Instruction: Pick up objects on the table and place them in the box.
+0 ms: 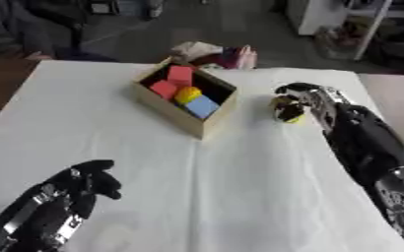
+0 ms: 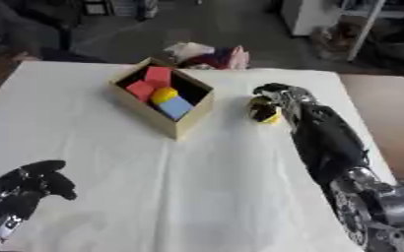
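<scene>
So the right hand [image 1: 302, 101] is out over the far right part of the white tabletop [image 1: 197, 197], with its fingers curled around a small yellow object [image 1: 287, 112]. Can't really make out what the thing is, just a yellowish rounded lump with dark fingers wrapped over it. It looks like it's sitting at or just above the cloth, and I honestly can't tell if it's lifted or still touching.

The box [image 1: 175, 110] is just to the left of that hand, near it but not touching. It's a light wooden open-topped thing, turned at an angle so one corner points toward the robot. Inside there are already a few blocks: two red ones [image 1: 173, 81] at the far end, a yellow rounded piece [image 1: 187, 94] in the middle, and a light blue block [image 1: 203, 106] at the near end, all packed close together.

The left hand [image 1: 76, 189] is parked down in the lower left corner, resting over the cloth well apart from the box, fingers relaxed and a bit spread, holding nothing.

Behind the box at the far edge of the tabletop there's a heap of something pinkish and cream [image 1: 218, 53], can't tell what it is.
</scene>
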Controlling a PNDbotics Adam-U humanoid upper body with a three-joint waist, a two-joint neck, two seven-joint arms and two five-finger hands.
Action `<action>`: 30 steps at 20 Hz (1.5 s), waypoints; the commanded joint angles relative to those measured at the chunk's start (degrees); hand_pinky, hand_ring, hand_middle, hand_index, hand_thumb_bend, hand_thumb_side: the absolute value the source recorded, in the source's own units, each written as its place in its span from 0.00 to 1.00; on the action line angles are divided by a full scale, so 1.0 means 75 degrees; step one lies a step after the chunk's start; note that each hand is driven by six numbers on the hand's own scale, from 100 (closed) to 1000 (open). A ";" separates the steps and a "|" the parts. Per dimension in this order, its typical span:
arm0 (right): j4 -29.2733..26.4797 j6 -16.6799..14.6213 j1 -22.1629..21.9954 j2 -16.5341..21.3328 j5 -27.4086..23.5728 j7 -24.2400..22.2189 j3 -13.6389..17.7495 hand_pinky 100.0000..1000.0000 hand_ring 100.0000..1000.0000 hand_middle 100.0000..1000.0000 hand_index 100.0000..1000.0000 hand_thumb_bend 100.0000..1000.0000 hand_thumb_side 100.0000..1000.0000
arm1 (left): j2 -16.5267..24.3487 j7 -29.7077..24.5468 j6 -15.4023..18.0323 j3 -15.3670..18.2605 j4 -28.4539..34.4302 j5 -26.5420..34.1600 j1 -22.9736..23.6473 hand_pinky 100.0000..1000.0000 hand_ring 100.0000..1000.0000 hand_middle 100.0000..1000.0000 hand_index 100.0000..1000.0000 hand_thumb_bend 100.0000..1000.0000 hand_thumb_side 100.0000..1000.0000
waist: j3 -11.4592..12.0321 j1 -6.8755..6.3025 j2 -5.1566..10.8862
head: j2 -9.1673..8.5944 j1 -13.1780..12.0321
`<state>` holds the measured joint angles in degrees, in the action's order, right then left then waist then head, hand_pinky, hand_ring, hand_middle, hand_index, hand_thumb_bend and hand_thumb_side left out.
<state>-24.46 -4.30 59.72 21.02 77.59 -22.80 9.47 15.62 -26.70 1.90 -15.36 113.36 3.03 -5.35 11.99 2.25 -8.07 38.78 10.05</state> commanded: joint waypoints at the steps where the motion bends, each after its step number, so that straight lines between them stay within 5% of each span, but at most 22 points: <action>1: -0.0078 0.0074 0.0096 0.0217 0.0404 -0.0008 0.0005 1.00 0.92 0.71 0.84 0.00 0.31 | 0.0101 0.0004 -0.0016 0.0024 0.0164 -0.0003 -0.0028 0.74 0.63 0.62 0.89 0.00 0.61 | -0.0025 -0.0026 0.0103 | 0.0016 -0.0031; 2: -0.0143 0.0122 0.0090 0.0201 0.0481 0.0066 0.0042 0.98 0.84 0.54 0.71 0.00 0.30 | 0.0101 0.0006 -0.0017 0.0025 0.0164 -0.0003 -0.0026 0.74 0.63 0.62 0.89 0.00 0.61 | -0.0028 -0.0028 0.0104 | 0.0021 -0.0031; 4: -0.0297 0.0215 0.0077 0.0158 0.0579 0.0273 0.0115 0.94 0.75 0.40 0.57 0.00 0.27 | 0.0099 0.0012 -0.0023 0.0026 0.0164 -0.0004 -0.0023 0.74 0.63 0.62 0.89 0.00 0.61 | -0.0035 -0.0032 0.0106 | 0.0020 -0.0031; 9: -0.0980 0.0141 0.0101 0.0028 0.0452 0.0985 0.0237 0.86 0.57 0.18 0.36 0.00 0.17 | 0.0095 0.0022 -0.0025 0.0031 0.0164 0.0002 -0.0015 0.74 0.64 0.62 0.89 0.00 0.61 | -0.0048 -0.0041 0.0111 | -0.0007 -0.0039; 22: -0.2745 -0.0665 0.0492 -0.0786 -0.1395 0.2218 -0.0055 0.81 0.49 0.12 0.32 0.00 0.12 | 0.0077 -0.0024 -0.0031 -0.0005 0.0164 0.0092 -0.0066 0.74 0.64 0.62 0.89 0.00 0.61 | 0.0057 -0.0070 0.0119 | -0.0039 0.0020; 27: -0.2637 -0.1042 0.0442 -0.1441 -0.2070 0.2497 -0.0235 0.82 0.51 0.15 0.37 0.00 0.14 | 0.0040 -0.0068 -0.0041 -0.0041 0.0164 0.0127 -0.0117 0.74 0.64 0.62 0.89 0.00 0.61 | 0.0127 -0.0104 0.0103 | -0.0057 0.0107; 30: -0.2511 -0.1425 0.0340 -0.1730 -0.2174 0.2777 -0.0306 0.84 0.56 0.29 0.52 0.00 0.15 | 0.0017 -0.0073 -0.0031 -0.0037 0.0164 0.0150 -0.0152 0.74 0.64 0.62 0.89 0.00 0.60 | 0.0164 -0.0121 0.0093 | -0.0074 0.0119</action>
<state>-42.88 -13.91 61.20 8.13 62.11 -2.78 7.41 15.60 -27.11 1.58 -15.69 113.36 3.90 -5.68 13.15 1.64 -8.07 38.75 10.74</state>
